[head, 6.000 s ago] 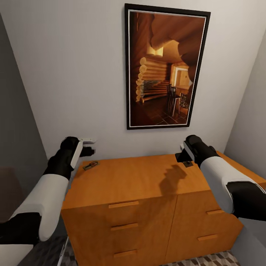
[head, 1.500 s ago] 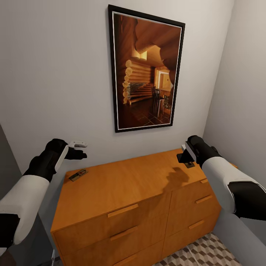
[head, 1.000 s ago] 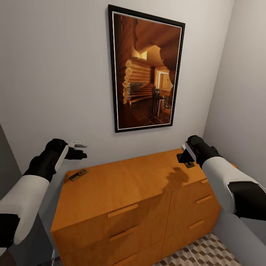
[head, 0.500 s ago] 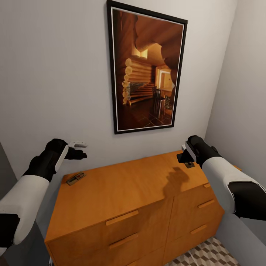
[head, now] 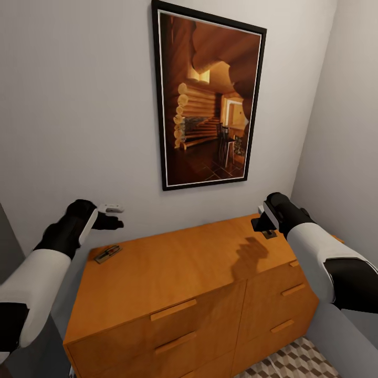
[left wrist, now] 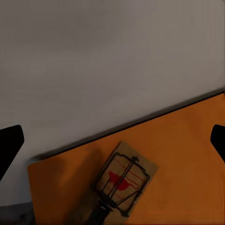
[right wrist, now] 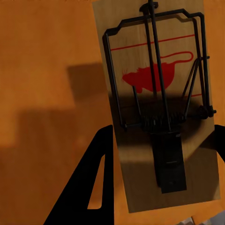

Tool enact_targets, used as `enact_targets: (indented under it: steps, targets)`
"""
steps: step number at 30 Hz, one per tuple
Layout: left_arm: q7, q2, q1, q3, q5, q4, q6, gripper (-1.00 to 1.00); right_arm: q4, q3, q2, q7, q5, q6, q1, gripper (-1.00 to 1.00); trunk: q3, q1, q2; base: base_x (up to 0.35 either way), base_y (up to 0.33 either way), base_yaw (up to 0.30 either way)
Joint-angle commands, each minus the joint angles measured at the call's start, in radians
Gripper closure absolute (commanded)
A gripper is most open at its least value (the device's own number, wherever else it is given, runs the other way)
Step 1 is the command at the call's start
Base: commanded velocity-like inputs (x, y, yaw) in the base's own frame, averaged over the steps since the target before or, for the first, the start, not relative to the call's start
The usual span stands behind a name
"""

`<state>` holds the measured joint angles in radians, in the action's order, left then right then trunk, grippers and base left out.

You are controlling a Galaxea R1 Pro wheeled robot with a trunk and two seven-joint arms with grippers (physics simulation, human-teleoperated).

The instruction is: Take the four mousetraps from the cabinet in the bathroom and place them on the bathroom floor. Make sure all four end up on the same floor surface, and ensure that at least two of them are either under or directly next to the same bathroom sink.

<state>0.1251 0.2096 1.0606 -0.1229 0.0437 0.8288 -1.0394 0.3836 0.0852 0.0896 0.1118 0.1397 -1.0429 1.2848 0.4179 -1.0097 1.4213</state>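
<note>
Since the earlier view the camera, the left arm and the right gripper with its mousetrap have shifted. Right gripper (head: 262, 224) clamps one mousetrap (right wrist: 157, 101) over the cabinet (head: 173, 273). Left gripper (head: 112, 215), spread and empty, hovers above the second mousetrap (head: 107, 254) near the edge. Risk: a clumsy descent could push it off.

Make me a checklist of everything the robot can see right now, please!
Surface: orange wooden cabinet top, drawers shut.
Job's things: one mousetrap lies near the top's left back corner; a second mousetrap is held tilted above the top between the right gripper's fingers. Other traps: nothing seen.
Clutter: nothing seen.
Grippers: left gripper hovers open above the left trap, apart from it; right gripper is low at the top's right back, fingers holding its trap.
Cables: nothing seen.
Surroundings: framed cabin picture on the wall; cube-pattern floor.
</note>
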Motion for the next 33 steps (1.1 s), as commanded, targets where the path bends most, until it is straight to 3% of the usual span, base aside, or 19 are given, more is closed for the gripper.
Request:
enact_targets:
  steps: [1,9,33]
  targets:
    - [-0.001,0.001,0.001,-0.004,0.003,-0.011,-0.004,-1.0,0.001,0.007,0.001,0.011,0.008,-0.004,0.001,1.0,0.001,0.0,0.001,0.0,0.0,0.0]
    - [-0.001,-0.001,0.001,-0.01,-0.003,-0.098,-0.003,-1.0,0.0,0.007,0.001,0.011,0.008,-0.004,0.001,1.0,0.001,0.0,0.001,0.0,0.0,0.0]
    - [-0.007,0.0,0.001,-0.011,-0.007,-0.134,0.0,-1.0,0.0,0.007,0.001,0.011,0.008,-0.004,0.001,1.0,0.001,0.0,0.001,0.0,0.0,0.0]
